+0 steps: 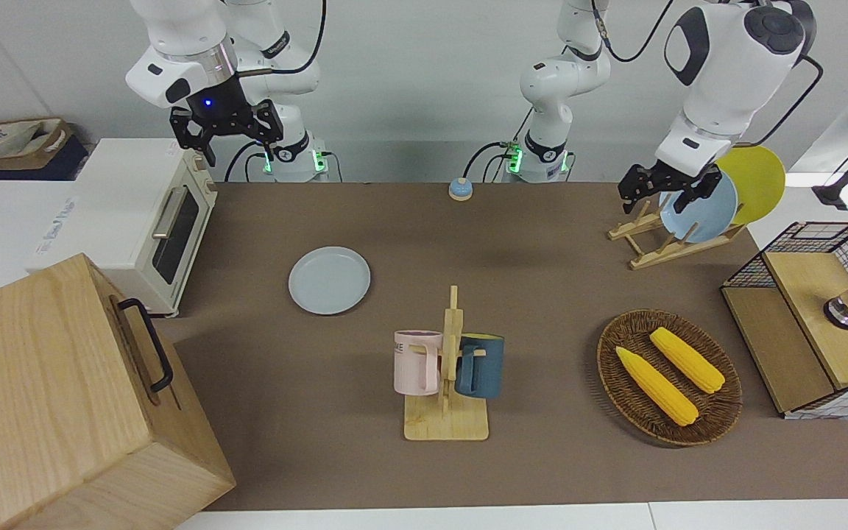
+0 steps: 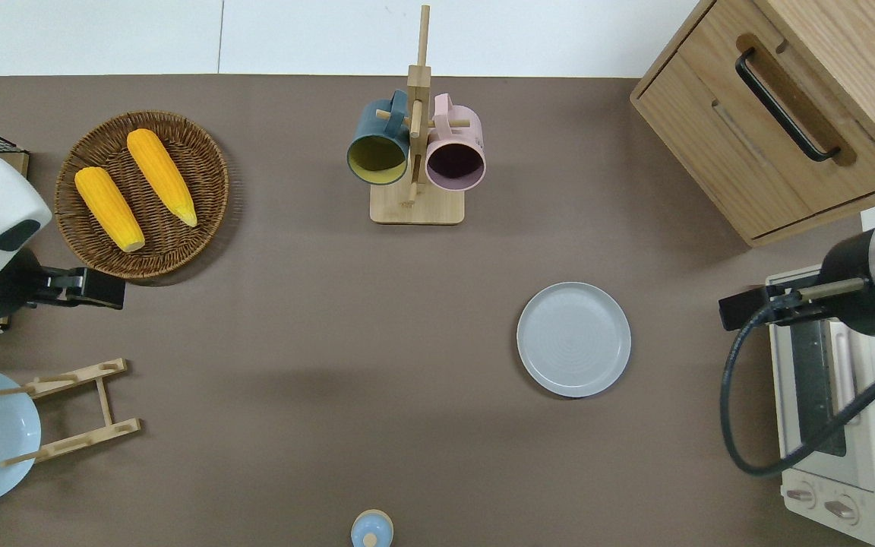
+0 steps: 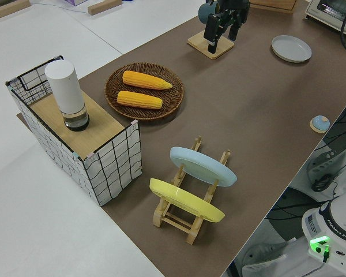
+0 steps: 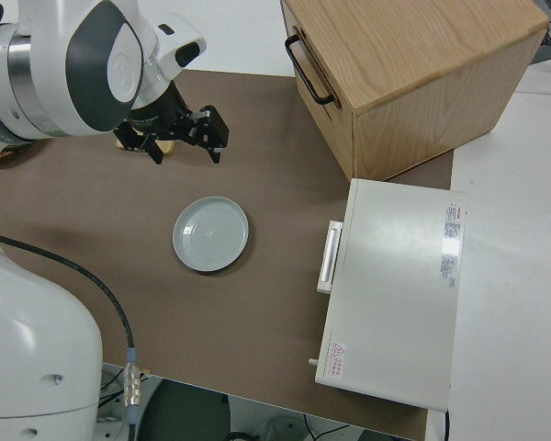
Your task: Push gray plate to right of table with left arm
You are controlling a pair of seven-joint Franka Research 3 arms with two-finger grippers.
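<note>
The gray plate [image 1: 329,280] lies flat on the brown table [image 1: 542,294] toward the right arm's end, nearer to the robots than the mug rack; it also shows in the overhead view [image 2: 573,339] and the right side view [image 4: 210,233]. My left gripper [image 1: 661,202] [image 2: 107,292] is open and empty, up in the air over the table between the wicker basket and the plate rack, a long way from the plate. My right gripper [image 1: 227,131] is open and parked.
A mug rack [image 2: 415,205] holds a pink and a dark blue mug. A wicker basket [image 2: 210,152] holds two corn cobs. A plate rack [image 1: 652,246] holds sky-blue and yellow plates. A toaster oven [image 1: 144,213] and wooden cabinet [image 2: 779,114] stand beside the plate.
</note>
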